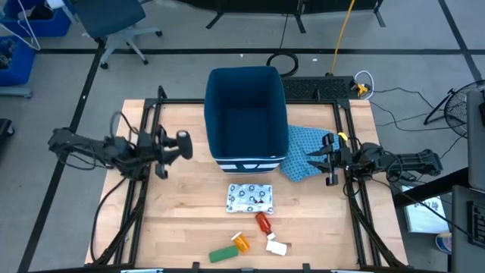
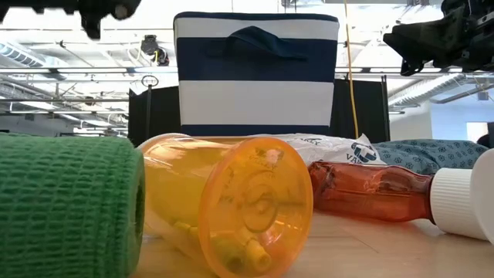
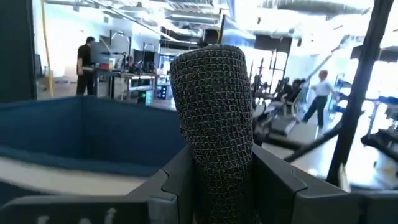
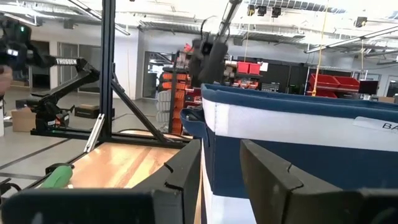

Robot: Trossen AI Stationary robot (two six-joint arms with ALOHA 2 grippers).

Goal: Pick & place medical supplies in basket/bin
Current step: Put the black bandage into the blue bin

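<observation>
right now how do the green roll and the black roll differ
The green roll lies on its side on the table near the front edge; the black roll is held upright in the left pincer, off the table, beside the bin. Both look like woven wrap rolls.

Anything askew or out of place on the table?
A crumpled blue patterned cloth lies bunched against the deep dark-blue bin, under the right pincer. The orange vial and red bottle lie on their sides. Nothing looks spilled or damaged.

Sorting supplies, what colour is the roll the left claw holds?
Black roll, a woven mesh texture, best seen in the left wrist view.
</observation>
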